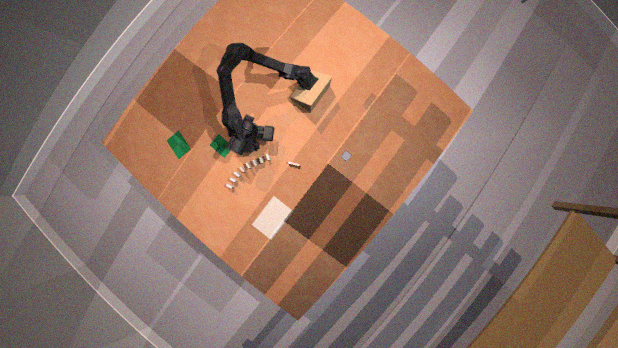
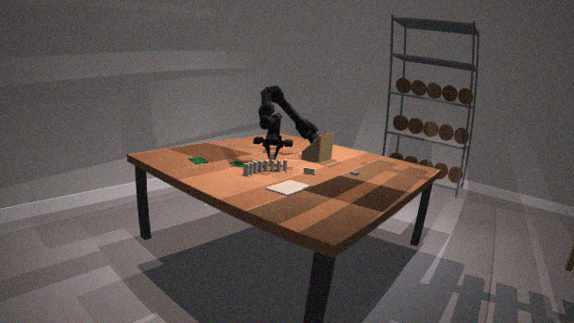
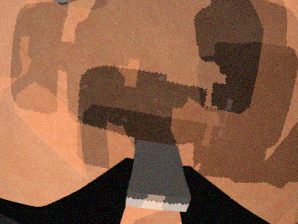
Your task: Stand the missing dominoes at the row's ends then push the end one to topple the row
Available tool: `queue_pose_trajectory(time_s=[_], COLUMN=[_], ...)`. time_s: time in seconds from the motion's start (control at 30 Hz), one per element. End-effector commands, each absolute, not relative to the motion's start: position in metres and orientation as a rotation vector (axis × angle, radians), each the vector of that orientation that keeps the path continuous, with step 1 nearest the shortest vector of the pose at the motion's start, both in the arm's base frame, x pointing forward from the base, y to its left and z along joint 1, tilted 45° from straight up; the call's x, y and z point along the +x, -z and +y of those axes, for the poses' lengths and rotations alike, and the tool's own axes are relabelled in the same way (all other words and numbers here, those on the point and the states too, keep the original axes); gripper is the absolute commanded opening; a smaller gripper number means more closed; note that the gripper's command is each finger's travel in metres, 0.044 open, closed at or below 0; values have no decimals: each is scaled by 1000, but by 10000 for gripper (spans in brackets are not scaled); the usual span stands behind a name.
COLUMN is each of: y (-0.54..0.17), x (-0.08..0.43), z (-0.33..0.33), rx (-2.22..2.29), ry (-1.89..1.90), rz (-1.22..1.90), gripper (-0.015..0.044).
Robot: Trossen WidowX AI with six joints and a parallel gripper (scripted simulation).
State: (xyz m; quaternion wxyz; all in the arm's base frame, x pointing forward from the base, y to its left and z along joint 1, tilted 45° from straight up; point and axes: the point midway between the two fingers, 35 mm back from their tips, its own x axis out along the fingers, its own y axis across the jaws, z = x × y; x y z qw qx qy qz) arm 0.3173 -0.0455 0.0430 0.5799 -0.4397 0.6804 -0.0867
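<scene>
My gripper points down behind the standing row and is shut on a grey-white domino. In the wrist view one black finger is on each side of it. In the top view the arm hides the fingertips and the held domino. Several dominoes stand in a curved row, from an end domino to the other end domino, which is nearer the loose one. A loose domino lies on its side past that end. Whether the held domino touches the table cannot be told.
A white pad lies in front of the row. Two green squares lie to the left, one close by the gripper. A small blue-grey block lies right. A wooden wedge is by the arm's base.
</scene>
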Motion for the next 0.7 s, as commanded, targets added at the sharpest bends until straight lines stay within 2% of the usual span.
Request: queue_pose_trajectory(time_s=[0.0,0.27,0.47,0.67], y=[-56,-136,-137,-105], x=[321,310,310,322], z=[-30,48,51,88], rx=[-1027,-1021,-1012,-675], ry=[200,199,210,521], rz=[1587,1590,1587,1459], gripper=[107,107,107,107])
